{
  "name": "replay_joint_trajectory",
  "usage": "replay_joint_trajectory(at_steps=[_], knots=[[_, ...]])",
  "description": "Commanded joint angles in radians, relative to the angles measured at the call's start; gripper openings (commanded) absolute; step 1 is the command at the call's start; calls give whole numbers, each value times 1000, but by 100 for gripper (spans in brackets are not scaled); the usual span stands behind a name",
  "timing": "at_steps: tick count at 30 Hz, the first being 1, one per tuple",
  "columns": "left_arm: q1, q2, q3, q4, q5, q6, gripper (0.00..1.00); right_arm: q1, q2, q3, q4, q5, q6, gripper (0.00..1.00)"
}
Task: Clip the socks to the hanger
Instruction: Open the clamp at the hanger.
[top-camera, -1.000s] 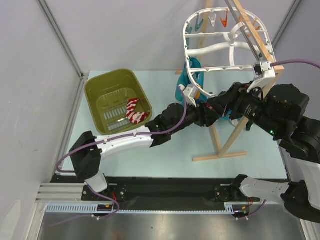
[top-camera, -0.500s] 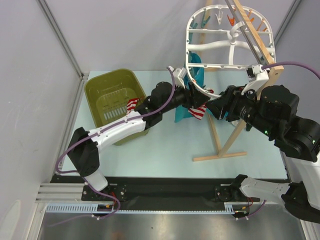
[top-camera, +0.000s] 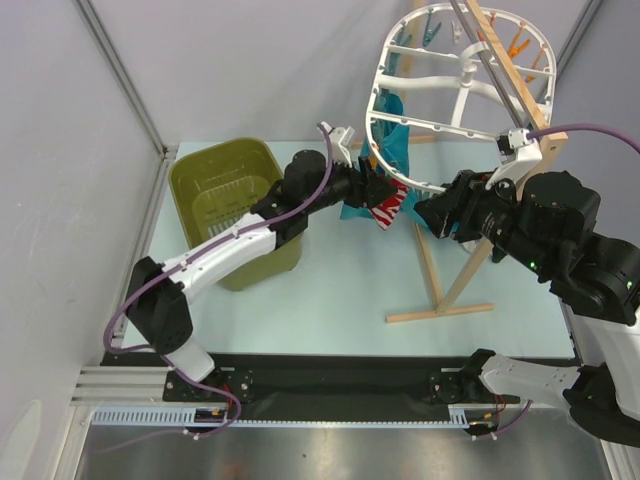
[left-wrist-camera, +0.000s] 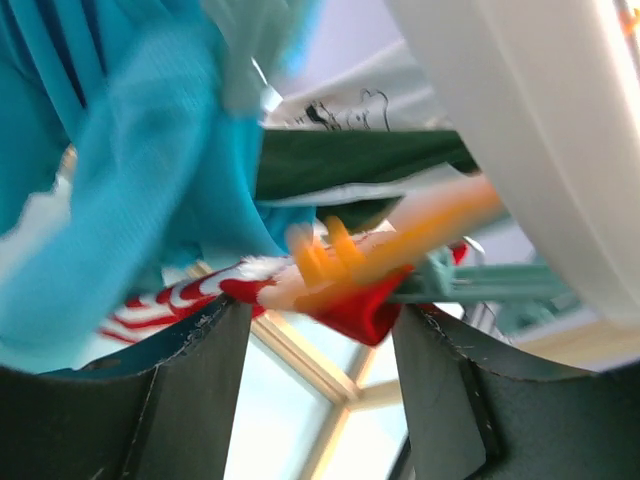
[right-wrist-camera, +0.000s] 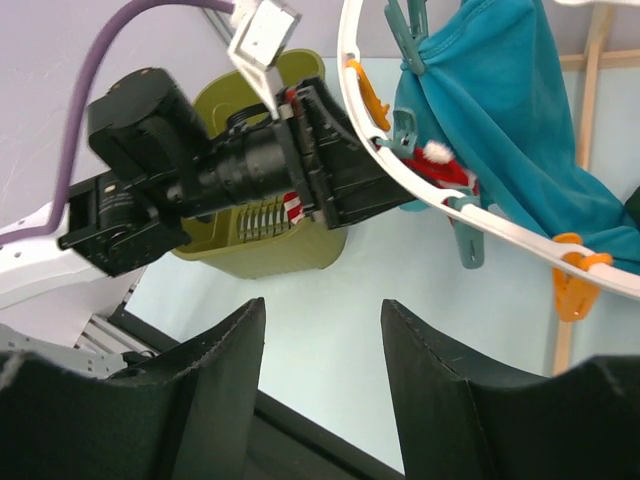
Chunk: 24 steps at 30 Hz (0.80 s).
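Observation:
The white hanger (top-camera: 440, 122) hangs tilted from the wooden stand. A red and white striped sock (top-camera: 390, 208) hangs at its lower rim, between an orange clip (left-wrist-camera: 400, 250) and a teal clip (right-wrist-camera: 465, 235). My left gripper (top-camera: 372, 190) is right at that sock. In the left wrist view the jaws stand apart, and the sock (left-wrist-camera: 340, 295) lies across the gripper's (left-wrist-camera: 320, 320) tips. My right gripper (top-camera: 428, 215) is open and empty, just right of the sock and below the rim (right-wrist-camera: 346, 60). A bit of striped cloth (right-wrist-camera: 293, 210) shows by the basket.
An olive-green basket (top-camera: 215, 195) stands at the left, partly under my left arm. A teal cloth (top-camera: 390, 135) hangs from the hanger above the sock, and a dark green cloth (left-wrist-camera: 350, 165) hangs beside it. The wooden stand's foot (top-camera: 440, 310) lies on the table at the right.
My left arm has swung to the left, from beside the right gripper to the hanger's lower rim. The hanger has turned a little, and the sock has moved with it.

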Motion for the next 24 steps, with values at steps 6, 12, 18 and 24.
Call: replay_joint_trajectory(at_steps=[6,12,18,24], knots=[[-26,-175,-112,98,124,-21,62,1,-10,-2,-24,70,-23,56],[-98,-257,-179,138,109,-27,60,1,-6,-19,-26,82,-17,56],[-197,-300,-244,265,84,-91,52,1,8,-14,-38,105,5,55],[-275,-294,-216,239,-6,-81,51,0,37,-26,-59,129,25,55]])
